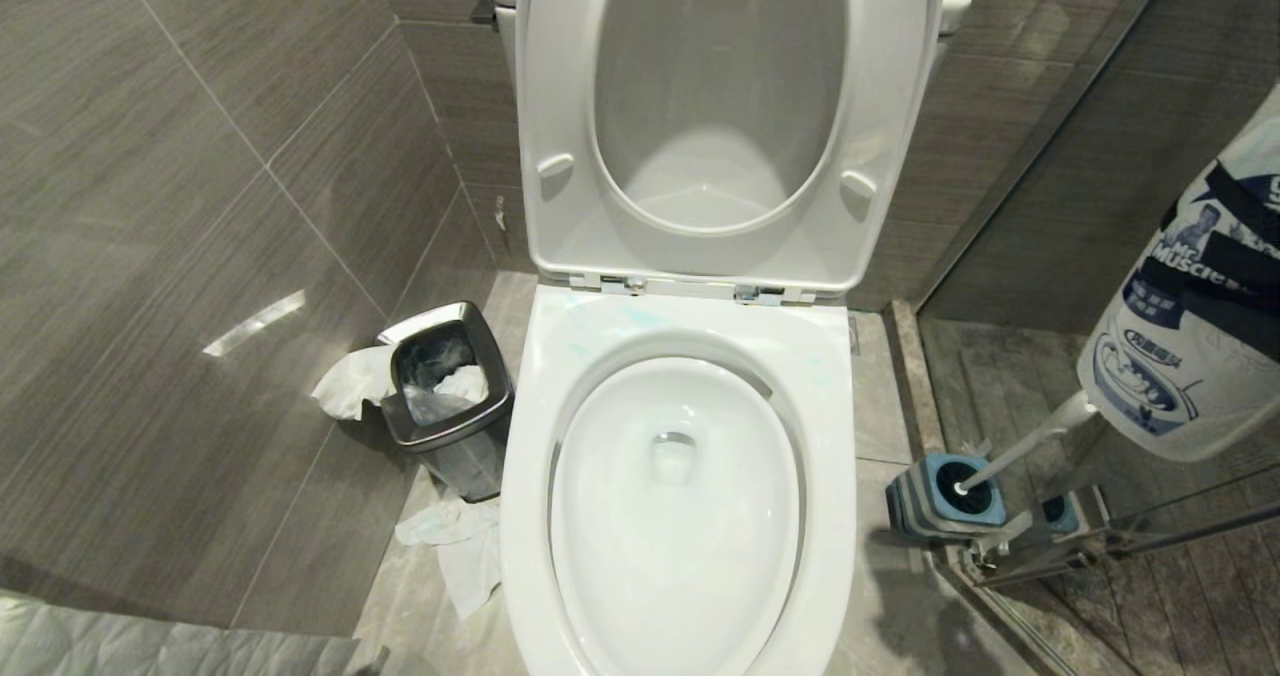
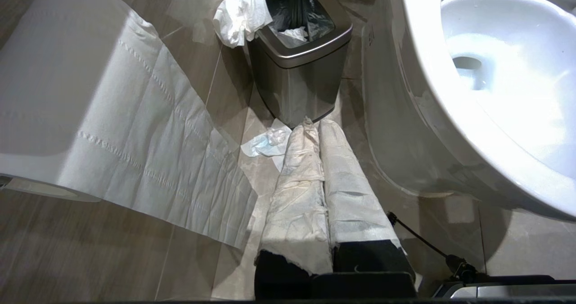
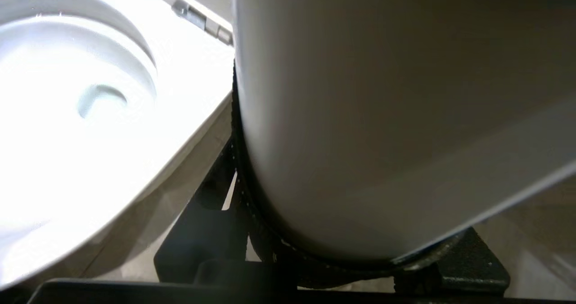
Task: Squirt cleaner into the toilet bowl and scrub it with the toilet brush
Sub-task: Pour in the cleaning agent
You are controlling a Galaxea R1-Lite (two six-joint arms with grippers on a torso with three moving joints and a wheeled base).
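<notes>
You have the cleaner (image 1: pixel 1190 286) up at the right edge of the head view, off to the right of the toilet bowl (image 1: pixel 680 516) and not yet over it. The right gripper (image 3: pixel 288 250) is clamped around the bottle's pale body, which fills most of the right wrist view; its nozzle is out of sight in every view, so you cannot confirm which way it points.

Carry the bottle left until it hangs over the open bowl, then tip the nozzle down toward the inner wall under the rim before you squeeze. Judging from here, a squirt made too soon would land on the floor or the rim.

The toilet brush (image 1: pixel 1020 446) stands in its holder (image 1: pixel 945 501) on the floor just right of the bowl, below the bottle, so keep the arm's path above its handle.

The left gripper (image 2: pixel 315 133), wrapped in paper with its jaws pressed together and empty, hangs low by the bin (image 2: pixel 299 65).
</notes>
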